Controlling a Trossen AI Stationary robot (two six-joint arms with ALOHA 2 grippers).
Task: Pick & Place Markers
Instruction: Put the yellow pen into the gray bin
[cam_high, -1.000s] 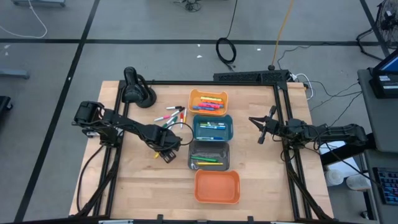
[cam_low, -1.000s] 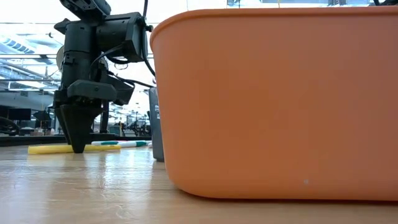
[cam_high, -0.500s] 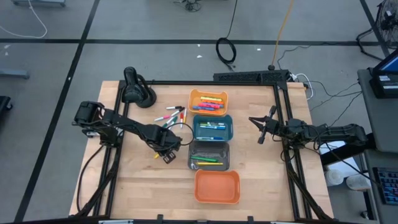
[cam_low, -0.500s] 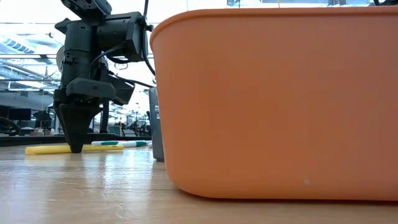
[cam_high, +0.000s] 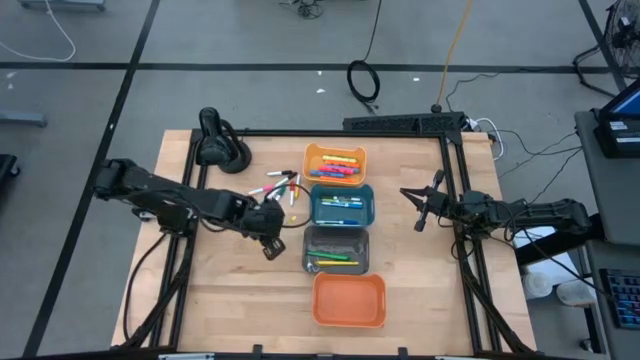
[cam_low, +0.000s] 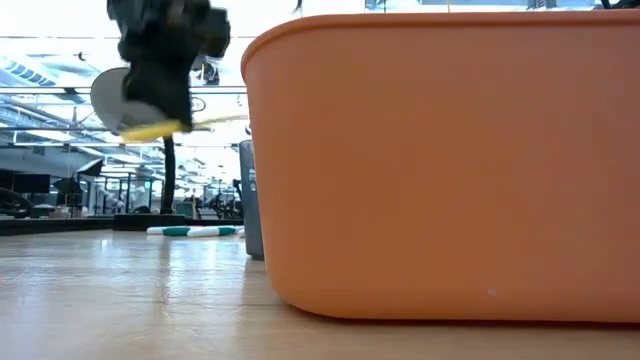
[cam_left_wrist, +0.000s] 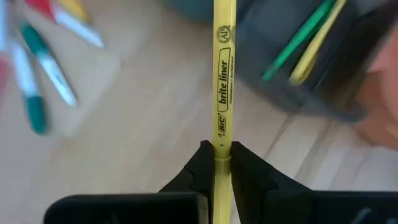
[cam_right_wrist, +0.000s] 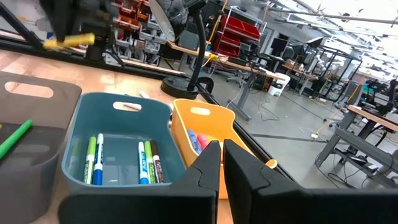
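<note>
Bare tabletop left of bins

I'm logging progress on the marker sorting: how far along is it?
Partly done: markers already lie in the light orange bin, teal bin and grey bin. In hand: the left gripper holds a yellow highlighter above the table. Left: the loose markers beside the bins. The right gripper waits, shut.
</note>
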